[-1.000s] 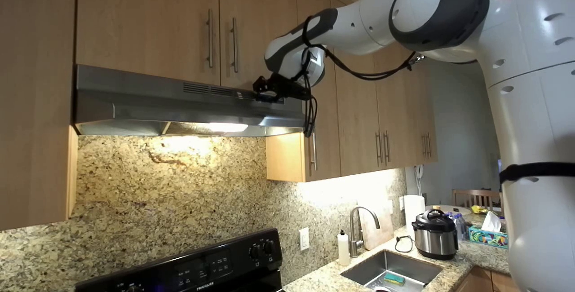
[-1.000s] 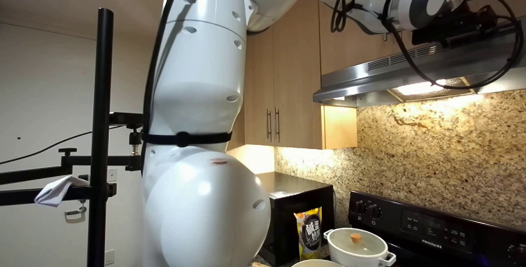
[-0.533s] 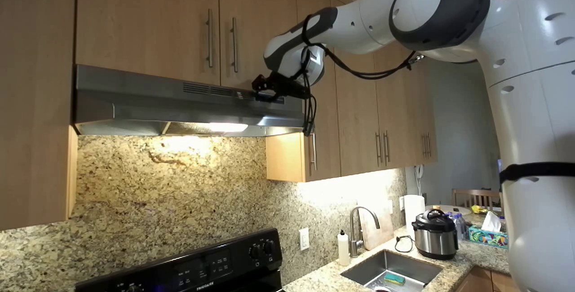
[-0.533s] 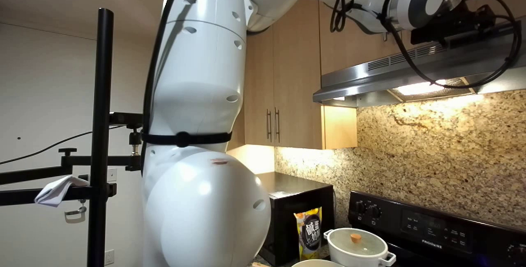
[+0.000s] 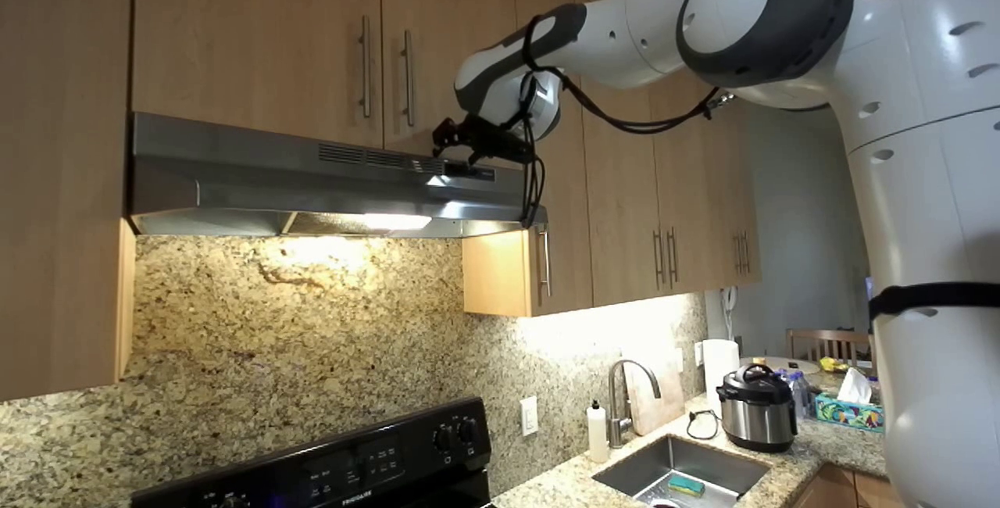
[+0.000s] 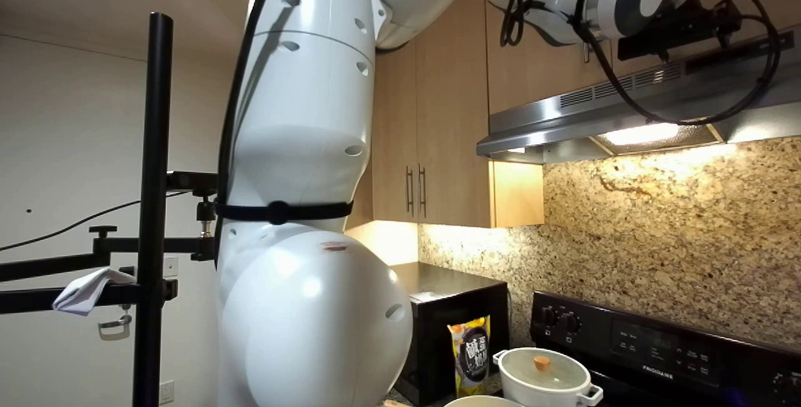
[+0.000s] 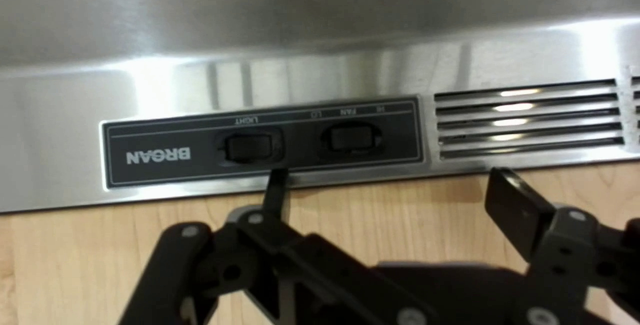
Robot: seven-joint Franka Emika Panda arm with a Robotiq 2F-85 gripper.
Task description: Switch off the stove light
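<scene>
The stove light (image 5: 394, 221) glows under the steel range hood (image 5: 289, 176); its lit lamp also shows in an exterior view (image 6: 641, 134). In the wrist view, which looks upside down, the hood's black control panel (image 7: 157, 170) carries the switch marked LIGHT (image 7: 248, 147) and the fan switch (image 7: 351, 137). My gripper (image 7: 387, 171) is open and empty. One fingertip overlaps the panel's edge just below and right of the light switch; the other is below the vent slots. In the exterior views the gripper (image 5: 455, 155) (image 6: 693, 49) hangs at the hood's upper front edge.
Wooden cabinets (image 5: 445, 16) with bar handles (image 5: 408, 78) stand directly above the hood. Vent slots (image 7: 530, 120) lie beside the panel. A loose cable loop (image 6: 707, 120) hangs from the wrist in front of the hood. The black stove (image 5: 344, 465) is below, with a white pot (image 6: 541, 379).
My gripper has risen and shifted slightly away from the hood's front face, uncovering more of the control panel. The cable loop rose with it. The stove light stays lit.
</scene>
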